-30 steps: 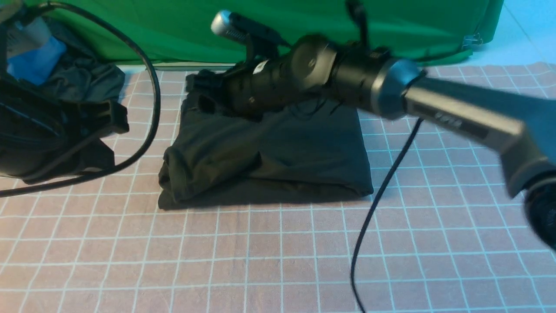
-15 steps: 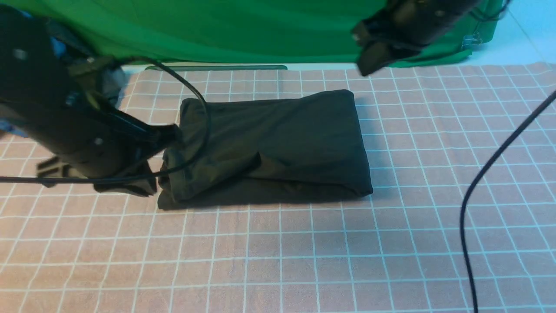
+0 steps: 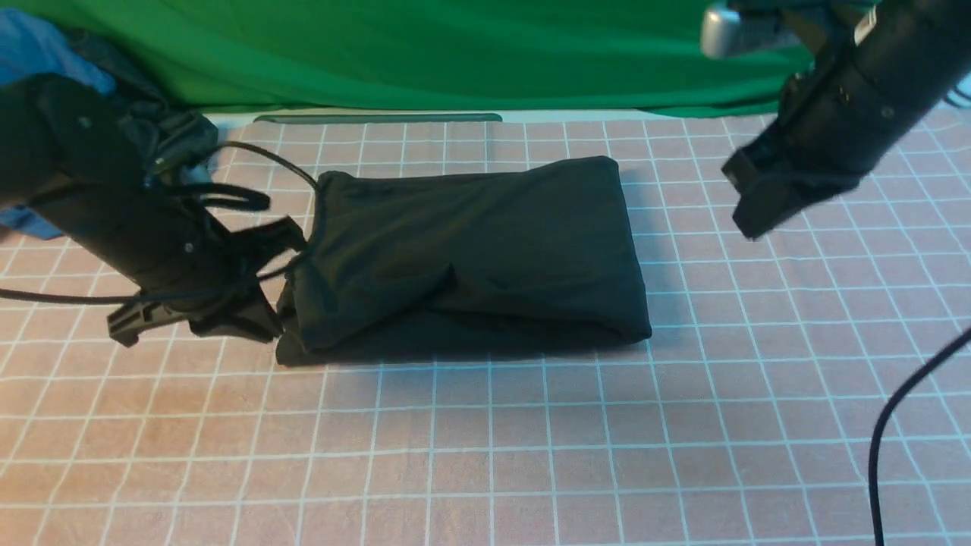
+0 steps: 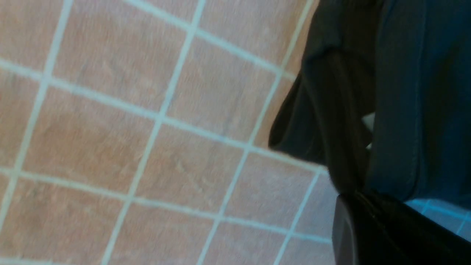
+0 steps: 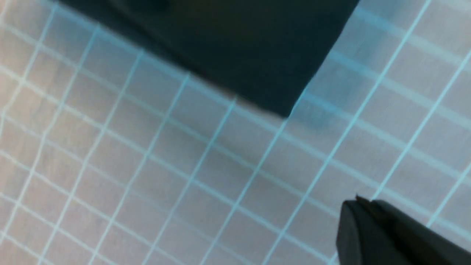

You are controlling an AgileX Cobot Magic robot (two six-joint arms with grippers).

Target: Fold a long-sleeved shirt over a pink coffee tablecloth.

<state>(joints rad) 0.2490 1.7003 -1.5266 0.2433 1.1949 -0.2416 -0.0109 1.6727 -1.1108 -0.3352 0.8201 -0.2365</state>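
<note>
Squarely in the middle of the tablecloth (image 3: pixel 485 455), the shirt (image 3: pixel 485 250) lies folded into a thick black rectangle with its long side across the front view. Its right end is crisp and square. Its left end is rounder and bunched, with a loose flap slanting over the top.

The left gripper (image 3: pixel 269 284) hovers low by that bunched end, not touching it. Its jaws are shut. The right gripper (image 3: pixel 755 208) hangs above the tablecloth, well apart from the shirt's right end. It carries nothing, and it is shut too.

The left wrist view adds the stacked hems of the shirt (image 4: pixel 404 92) close up, a tiny pale patch between the folds that is too small to read, and one dark finger (image 4: pixel 386 235) just beside them over the tablecloth (image 4: pixel 147 147). The right wrist view shows only a clean corner of the shirt (image 5: pixel 239 44), bare grid (image 5: pixel 147 165) and a finger (image 5: pixel 375 235) at the frame's edge.

Wide bare tablecloth lies on the near side of the shirt and to its right. A black cable (image 3: pixel 891 425) loops over the near right area. Behind, a green cloth (image 3: pixel 455 53) borders the far edge, and a blue garment (image 3: pixel 30 45) is heaped at far left.
</note>
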